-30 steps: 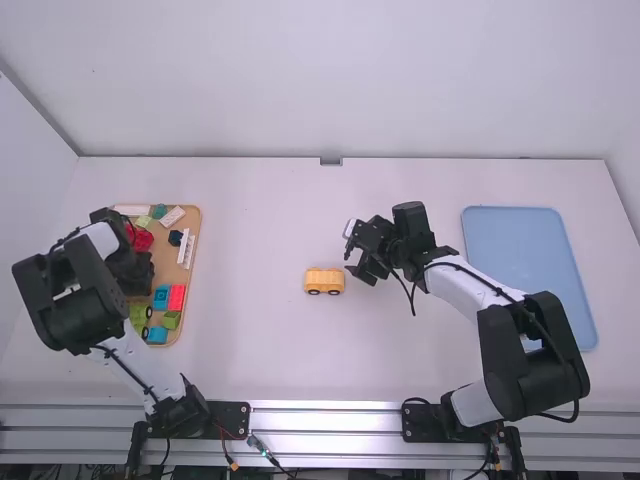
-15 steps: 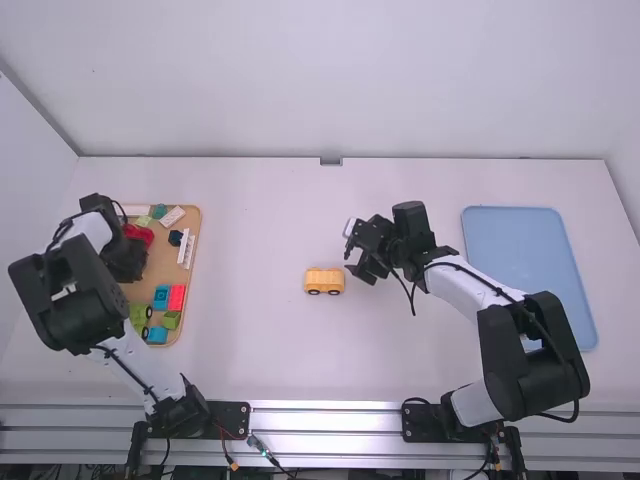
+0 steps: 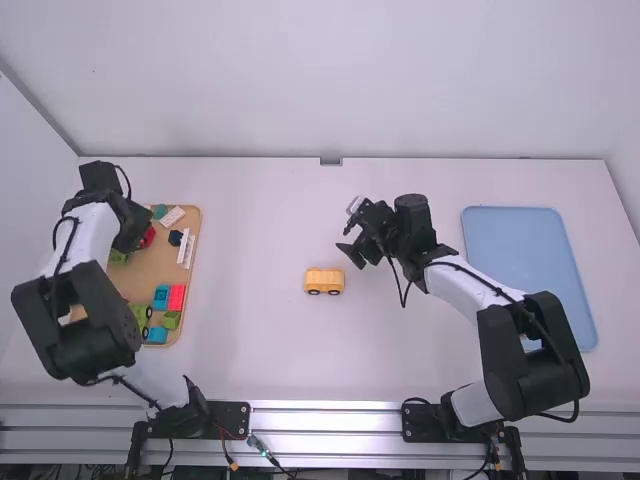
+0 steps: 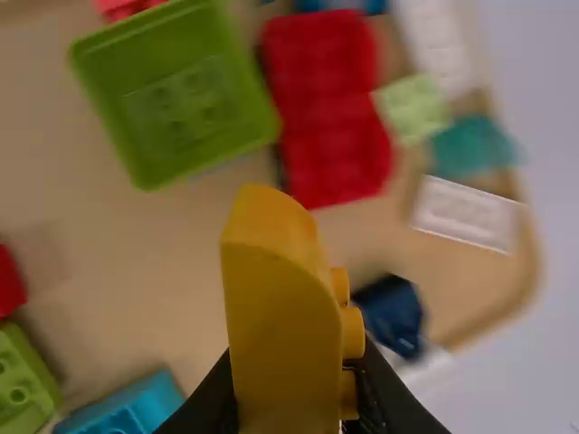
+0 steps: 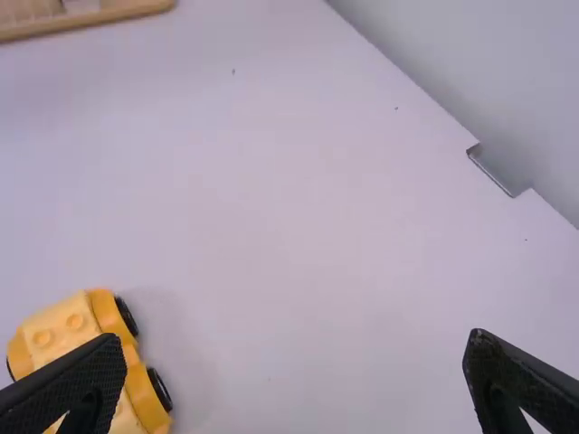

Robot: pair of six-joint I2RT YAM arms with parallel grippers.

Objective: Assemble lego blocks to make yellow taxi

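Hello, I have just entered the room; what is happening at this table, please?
The left tool is gripping a yellow block above the wooden tray, where blocks of several colours lie. A yellow car base with black wheels stands on the table between the two arms, and the held block is not on it. The right tool is open and empty, near the car base. So the taxi looks only partly built.
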